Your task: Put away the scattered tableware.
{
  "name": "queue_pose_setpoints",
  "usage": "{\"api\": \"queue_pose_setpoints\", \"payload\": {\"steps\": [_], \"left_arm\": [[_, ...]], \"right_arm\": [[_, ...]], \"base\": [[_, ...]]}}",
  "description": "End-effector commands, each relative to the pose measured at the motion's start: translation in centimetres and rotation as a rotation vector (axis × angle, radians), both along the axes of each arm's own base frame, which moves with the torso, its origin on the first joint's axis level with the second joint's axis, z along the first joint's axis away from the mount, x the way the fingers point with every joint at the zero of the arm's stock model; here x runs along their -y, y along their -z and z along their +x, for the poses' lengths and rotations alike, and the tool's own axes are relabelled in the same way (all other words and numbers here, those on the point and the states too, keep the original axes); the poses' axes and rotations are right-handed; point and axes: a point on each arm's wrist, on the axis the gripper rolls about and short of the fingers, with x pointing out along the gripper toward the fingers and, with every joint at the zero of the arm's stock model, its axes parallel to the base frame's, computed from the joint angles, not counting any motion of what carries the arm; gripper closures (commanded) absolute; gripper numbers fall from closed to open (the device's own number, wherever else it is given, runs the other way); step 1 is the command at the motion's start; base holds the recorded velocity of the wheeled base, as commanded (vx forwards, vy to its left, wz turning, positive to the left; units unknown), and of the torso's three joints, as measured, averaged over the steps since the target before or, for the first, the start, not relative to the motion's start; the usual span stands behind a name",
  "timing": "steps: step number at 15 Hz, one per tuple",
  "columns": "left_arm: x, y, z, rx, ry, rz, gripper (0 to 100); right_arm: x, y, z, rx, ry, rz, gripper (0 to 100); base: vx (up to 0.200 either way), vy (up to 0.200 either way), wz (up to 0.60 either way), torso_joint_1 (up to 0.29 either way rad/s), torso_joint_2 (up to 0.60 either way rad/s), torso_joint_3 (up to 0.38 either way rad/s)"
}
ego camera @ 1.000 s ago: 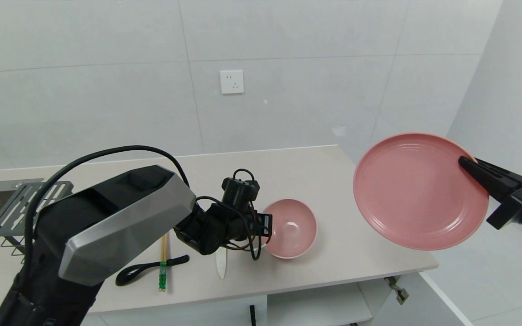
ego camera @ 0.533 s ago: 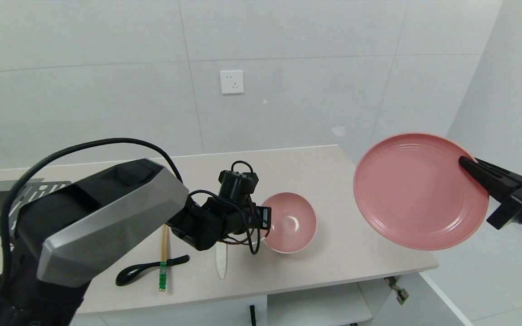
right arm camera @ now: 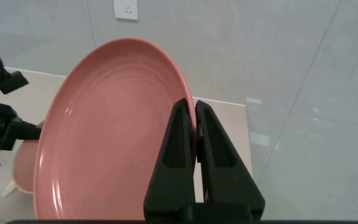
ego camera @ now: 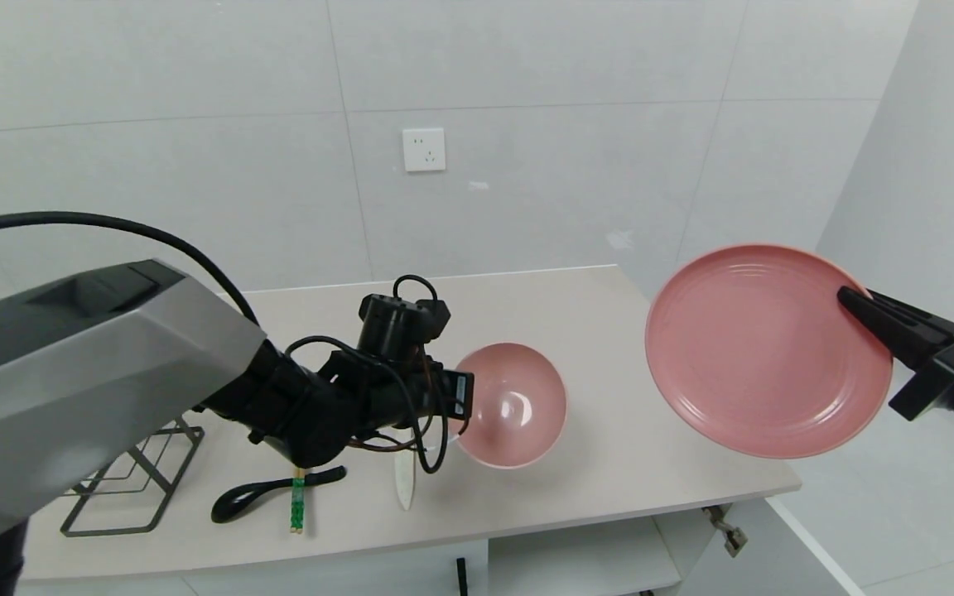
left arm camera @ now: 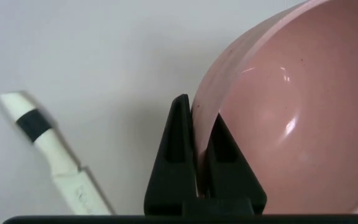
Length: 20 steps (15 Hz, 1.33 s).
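Left jaws clench the bowl (ego camera: 518, 406), right jaws the plate (ego camera: 763, 352); chopsticks (ego camera: 297, 503), spoon (ego camera: 278, 486) nearby.

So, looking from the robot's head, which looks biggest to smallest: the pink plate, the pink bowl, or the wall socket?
1. pink plate: largest, though it is held in the air and may be nearer the camera.
2. pink bowl: clearly smaller.
3. wall socket: smallest, but it is also farthest off, on the back wall.
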Motion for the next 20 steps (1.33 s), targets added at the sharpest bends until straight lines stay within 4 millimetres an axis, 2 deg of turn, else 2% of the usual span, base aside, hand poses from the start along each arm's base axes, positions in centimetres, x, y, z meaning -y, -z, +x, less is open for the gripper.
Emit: {"api": "queue_pose_setpoints", "payload": {"steps": [1,5,8,11,15,17,20], "left_arm": [[-1.6,-2.5,-1.8,0.033,-0.007,-0.017,100],[-4.6,-5.2,-6.6,0.054,-0.026,-0.016,100],[-7.8,-7.0,-10.0,0.093,-0.071,-0.028,100],[-9.8,-8.2,-11.3,0.137,-0.100,-0.041,100],[-10.0,-9.8,-12.3,0.250,-0.097,-0.121,100],[-10.3,-9.0,-13.6,0.308,-0.070,-0.159,100],[-11.0,-8.6,-15.9,0.349,0.092,-0.264,100]], "right_arm": [[0.0,0.0,0.0,0.001,0.000,-0.001,100],[0.0,0.0,0.0,0.002,0.000,-0.002,100],[0.0,0.0,0.0,0.000,-0.001,-0.002,100],[0.0,0.1,0.0,-0.006,-0.001,-0.003,100],[-0.2,0.6,0.5,-0.033,-0.006,0.000,100],[-0.5,0.8,0.7,-0.032,-0.023,0.002,100],[-1.1,0.4,0.7,0.000,-0.058,0.017,100]], "base": [[0.000,0.000,0.00,0.000,0.00,0.000],[0.000,0.000,0.00,0.000,0.00,0.000],[0.000,0.000,0.00,0.000,0.00,0.000],[0.000,0.000,0.00,0.000,0.00,0.000],[0.000,0.000,0.00,0.000,0.00,0.000],[0.000,0.000,0.00,0.000,0.00,0.000],[0.000,0.000,0.00,0.000,0.00,0.000]]}}
